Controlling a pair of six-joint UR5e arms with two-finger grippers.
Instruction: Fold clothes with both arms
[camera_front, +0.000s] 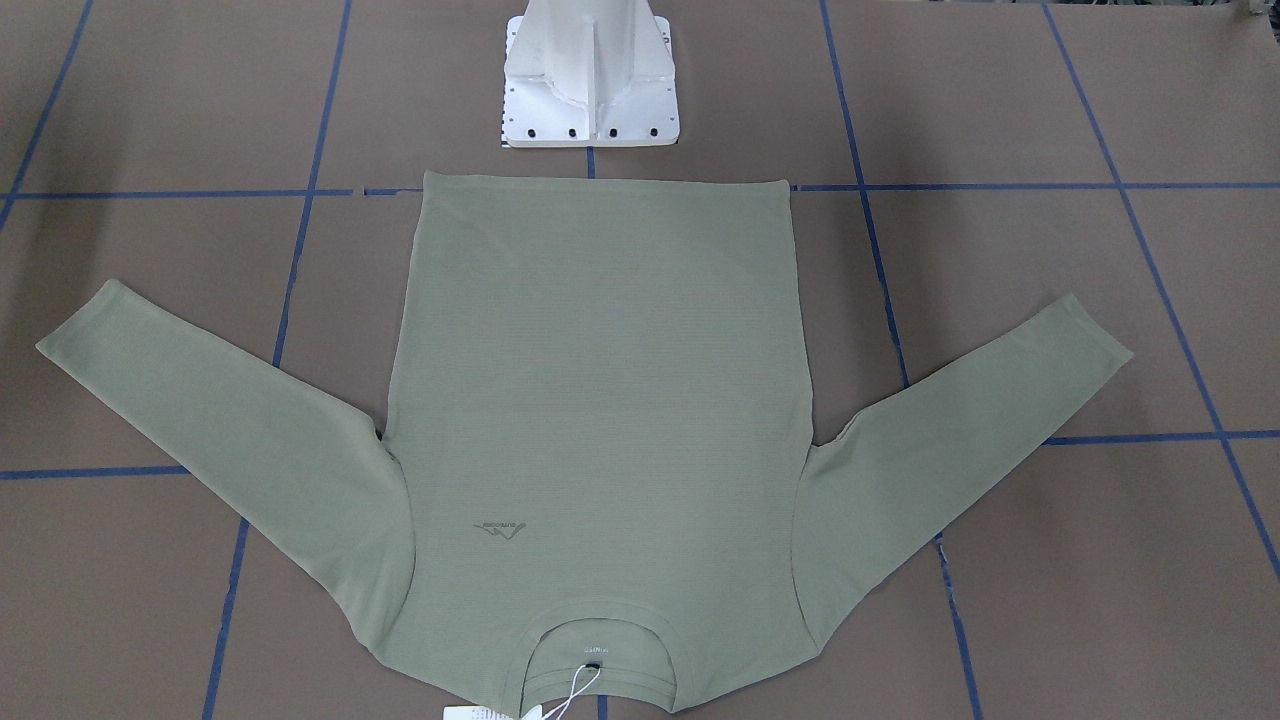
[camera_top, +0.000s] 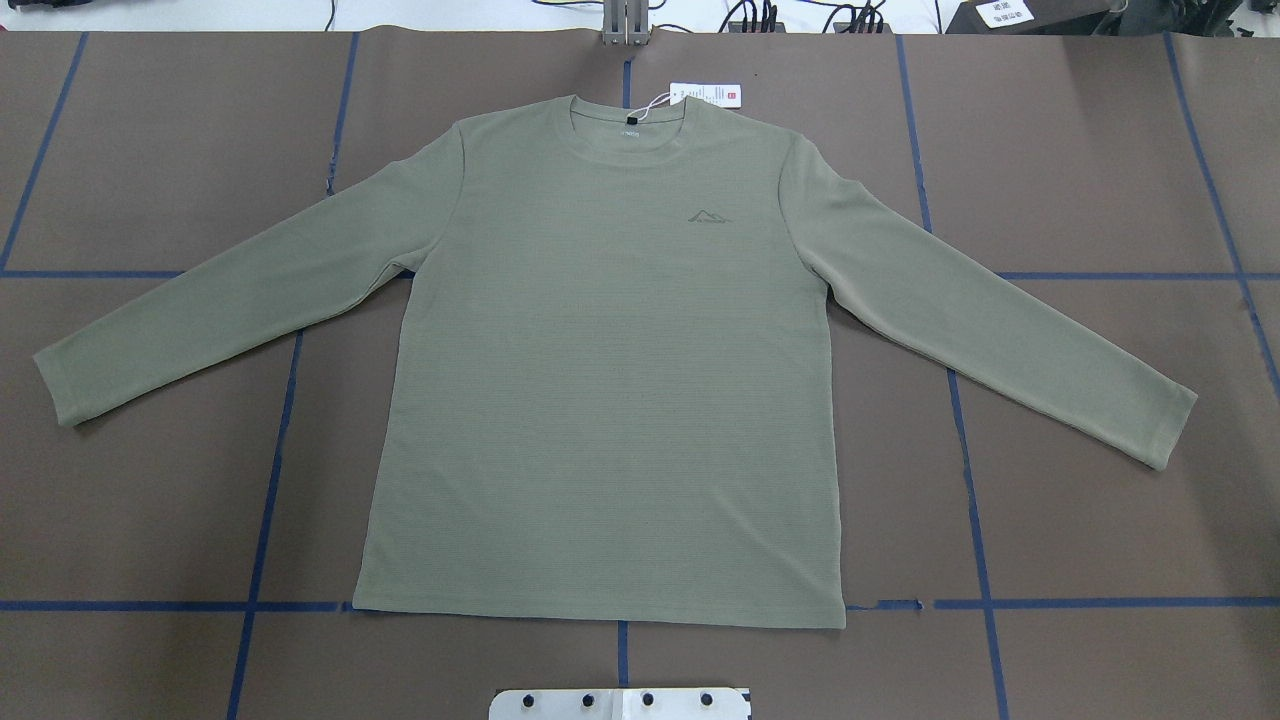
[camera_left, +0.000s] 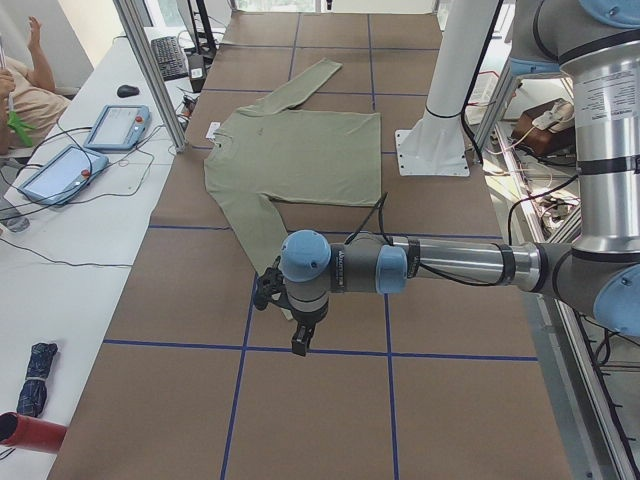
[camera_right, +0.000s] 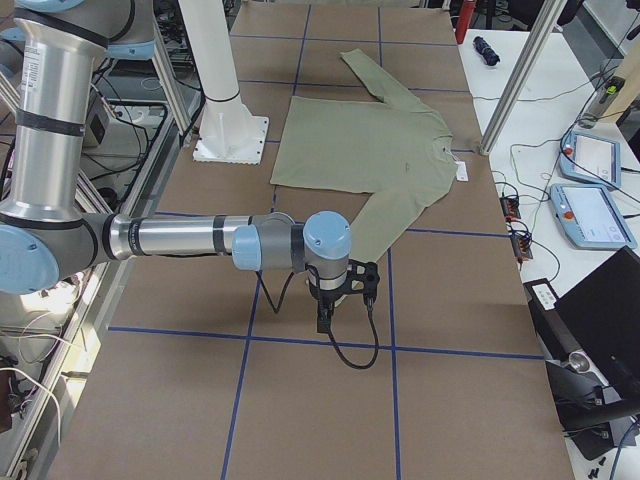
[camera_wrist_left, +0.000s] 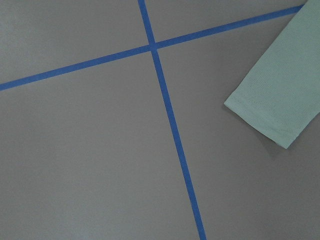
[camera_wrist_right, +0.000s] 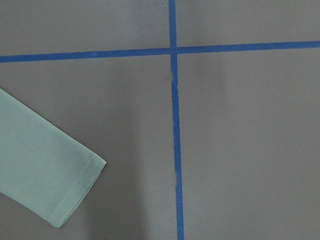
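Sage-green long-sleeved shirt (camera_top: 600, 380) lying flat, front up, mid brown table (camera_top: 150, 500), sleeves spreading outward, left gripper (camera_left: 298, 342) and right gripper (camera_right: 326, 316) hovering near the cuffs, finger spread impossible to tell.

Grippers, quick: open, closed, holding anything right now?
Left gripper: cannot be told; it shows only in a side view, jaws unclear.
Right gripper: cannot be told, for the same reason.

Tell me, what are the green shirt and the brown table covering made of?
The shirt looks like soft, matte knit fabric: fine horizontal ribs show. The table covering seems matte brown paper or card, laid in overlapping sheets; hard to be sure.
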